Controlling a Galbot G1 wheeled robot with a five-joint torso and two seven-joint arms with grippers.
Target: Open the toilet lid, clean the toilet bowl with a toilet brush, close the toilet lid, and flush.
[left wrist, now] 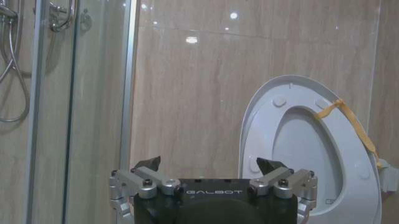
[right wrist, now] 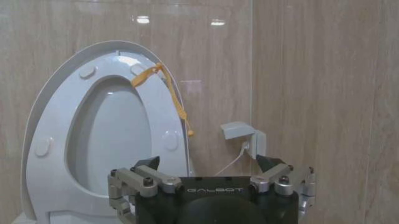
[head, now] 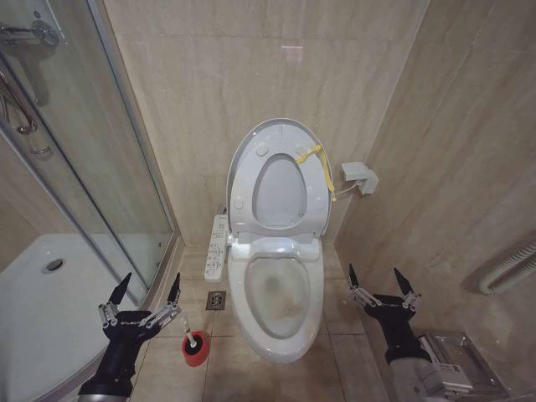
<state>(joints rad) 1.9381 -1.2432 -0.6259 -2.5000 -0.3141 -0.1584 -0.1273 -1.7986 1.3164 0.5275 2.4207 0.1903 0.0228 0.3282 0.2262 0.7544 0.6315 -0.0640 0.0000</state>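
From the head view, the lid (head: 278, 126) stands raised against the back wall with the seat (head: 280, 188) up against it, and a yellow cord (head: 322, 163) hangs from its right edge. The bowl (head: 276, 293) lies open below, between the two arms. The left hand (head: 151, 287) hovers low to the left of the bowl, fingers apart and holding nothing. Just beside it on the floor sits a red cup (head: 195, 352) with the brush (head: 197, 337) in it, close to the bowl's left side. The right hand (head: 378, 279) hovers to the right of the bowl, fingers likewise apart and empty. A control panel (head: 217, 247) juts from the toilet's left side, and a shower tray (head: 42, 293) lies at far left.

In the left wrist view, the left hand (left wrist: 210, 164) points at the wall beside the glass door (left wrist: 81, 107), with the lid (left wrist: 262, 100) off to one side.

In the right wrist view, the right hand (right wrist: 210, 163) faces the wall, the lid (right wrist: 59, 79) and cord (right wrist: 177, 102) ahead, a white box (right wrist: 240, 131) near the cord's end.
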